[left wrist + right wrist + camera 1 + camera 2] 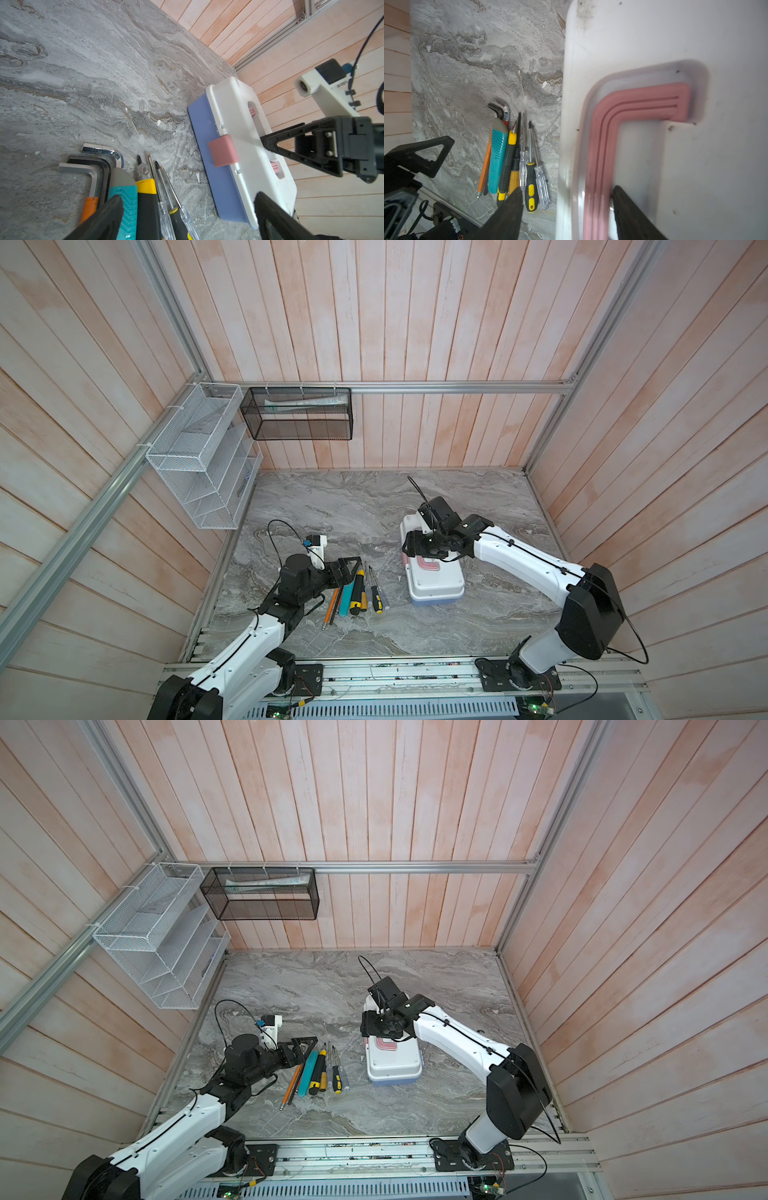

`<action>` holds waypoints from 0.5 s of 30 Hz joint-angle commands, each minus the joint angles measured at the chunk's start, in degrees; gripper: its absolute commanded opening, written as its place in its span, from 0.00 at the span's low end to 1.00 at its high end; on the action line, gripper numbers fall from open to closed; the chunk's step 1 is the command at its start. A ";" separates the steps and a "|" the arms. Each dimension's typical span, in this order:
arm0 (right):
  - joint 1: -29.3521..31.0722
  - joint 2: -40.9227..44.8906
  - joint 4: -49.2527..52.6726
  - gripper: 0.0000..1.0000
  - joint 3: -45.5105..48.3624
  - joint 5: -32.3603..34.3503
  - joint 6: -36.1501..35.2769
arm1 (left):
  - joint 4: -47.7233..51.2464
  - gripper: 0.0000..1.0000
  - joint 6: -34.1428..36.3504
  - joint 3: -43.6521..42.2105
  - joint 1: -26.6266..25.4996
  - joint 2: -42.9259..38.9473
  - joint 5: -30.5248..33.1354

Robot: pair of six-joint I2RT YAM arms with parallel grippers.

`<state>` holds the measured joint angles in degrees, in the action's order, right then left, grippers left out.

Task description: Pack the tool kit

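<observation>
The tool kit case [437, 580] [392, 1063] lies shut on the marble table, with a white lid, a light blue base [207, 145] and a pink latch [223, 150]. My right gripper [415, 549] [569, 209] hangs open over its far half. One finger stands inside the pink handle [600, 145]; the other hangs beside the case's edge. Left of the case lie the orange stick [331, 605], the teal tool [347, 601] [124, 203], several screwdrivers [376, 597] [530, 182] and hex keys [95, 164]. My left gripper [351, 570] [187, 220] is wide open just above the tools' far ends, holding nothing.
A white wire mesh basket [199, 456] hangs on the left wall. On the back rail hangs a black mesh basket [297, 414] with a tube in it. Wooden walls close in three sides of the table [332, 497]. The arm bases sit on a metal rail [395, 674] in front.
</observation>
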<state>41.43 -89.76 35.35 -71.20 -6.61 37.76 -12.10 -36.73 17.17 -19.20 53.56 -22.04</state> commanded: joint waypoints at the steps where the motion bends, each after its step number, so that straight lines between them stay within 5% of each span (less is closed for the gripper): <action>1: 0.15 -0.21 -3.19 0.68 2.85 -5.00 1.17 | -1.77 1.00 1.96 1.20 -0.23 1.64 0.18; 15: -3.33 10.07 -29.18 0.62 21.37 -24.08 6.39 | -5.17 1.00 3.71 7.17 -3.39 13.43 -1.45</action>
<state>38.54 -80.79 12.27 -53.71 -22.13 40.84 -15.46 -34.74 21.82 -21.41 65.71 -22.72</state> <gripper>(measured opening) 0.622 0.998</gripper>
